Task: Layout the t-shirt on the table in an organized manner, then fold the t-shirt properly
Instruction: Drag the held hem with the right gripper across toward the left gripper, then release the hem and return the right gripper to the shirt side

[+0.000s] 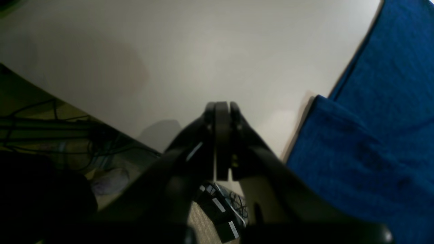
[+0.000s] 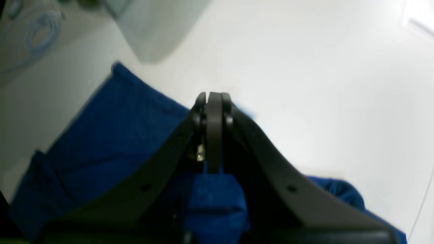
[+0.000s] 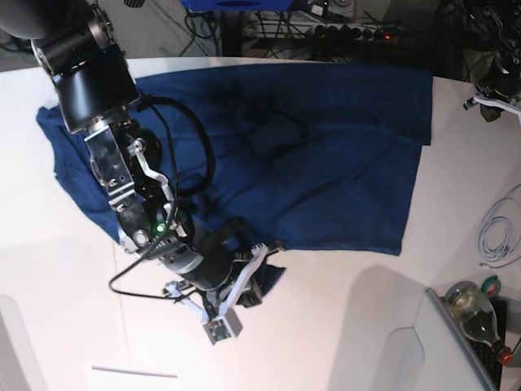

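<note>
The t-shirt (image 3: 309,155) lies spread across the far half of the bench (image 3: 350,326), mostly flat, with creases bunched near its middle and its left end rumpled under the right arm. One small flap is turned over at the near hem, just beside the right hand (image 3: 259,262).

In the right wrist view that hand (image 2: 214,98) has its fingers pressed together, hovering over the cloth's near edge; whether a thin bit of fabric is pinched there I cannot tell. The left hand (image 1: 222,107) is likewise pressed together, holding nothing, above bare bench with the blue cloth just to its right.

The step in hand looks like the laying-out, not yet the fold. To do it well, I judge the right hand should spread its fingers, take the turned-over flap at its very edge, and draw it near and outward, low over the bench so the cloth slides rather than lifts. The left hand should pin or tension the opposite hem. The central creases need smoothing before any fold.
</note>
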You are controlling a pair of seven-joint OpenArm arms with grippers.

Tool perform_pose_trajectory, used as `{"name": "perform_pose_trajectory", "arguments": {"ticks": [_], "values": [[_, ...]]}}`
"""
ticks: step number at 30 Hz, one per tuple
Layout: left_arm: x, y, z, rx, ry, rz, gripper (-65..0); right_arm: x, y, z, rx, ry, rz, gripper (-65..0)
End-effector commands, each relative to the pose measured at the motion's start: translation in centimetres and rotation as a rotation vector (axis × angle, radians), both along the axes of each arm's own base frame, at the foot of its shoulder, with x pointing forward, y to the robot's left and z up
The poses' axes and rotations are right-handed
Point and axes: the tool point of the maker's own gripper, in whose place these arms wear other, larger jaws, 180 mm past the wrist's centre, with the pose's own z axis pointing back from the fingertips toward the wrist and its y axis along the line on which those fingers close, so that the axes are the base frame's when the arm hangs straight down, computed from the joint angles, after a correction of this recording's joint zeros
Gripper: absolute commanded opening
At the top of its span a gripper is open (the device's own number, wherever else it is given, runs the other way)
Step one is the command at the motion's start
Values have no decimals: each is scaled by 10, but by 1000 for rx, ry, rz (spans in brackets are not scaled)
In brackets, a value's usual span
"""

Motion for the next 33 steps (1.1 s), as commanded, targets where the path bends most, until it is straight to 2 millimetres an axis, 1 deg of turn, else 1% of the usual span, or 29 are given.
{"name": "perform_pose_trajectory", "arguments": {"ticks": [1,2,4,6,8,11,13,16,19,20,22,26,30,33], "values": [[6,9,14,34,-33,-9,-650,4,10,27,50,-69,13,-650],[6,9,13,36,-31,-9,-650,2,11,31,57,-77,15,-650],[6,9,13,36,-31,-9,-650,-8,28,31,72,-71,52,-650],[6,9,13,36,-31,-9,-650,-15,40,30,72,-67,82,-650],[6,9,13,36,-31,-9,-650,-28,60,29,78,-60,132,-650],[5,9,13,36,-30,-9,-650,-42,83,30,88,-57,189,-650],[6,9,14,38,-30,-10,-650,-51,100,35,102,-61,226,-650],[6,9,14,38,-30,-10,-650,-59,116,40,112,-67,261,-650],[5,9,14,38,-29,-10,-650,-58,122,29,99,-40,270,-650],[5,9,14,38,-29,-10,-650,-58,124,22,91,-20,268,-650],[5,9,14,38,-29,-10,-650,-57,122,6,71,16,263,-650],[5,9,13,36,-28,-9,-650,-53,122,-10,71,33,244,-650],[5,9,13,36,-28,-9,-650,-54,122,-17,64,47,242,-650],[5,9,13,36,-28,-9,-650,-68,134,-20,48,46,291,-650]]}}
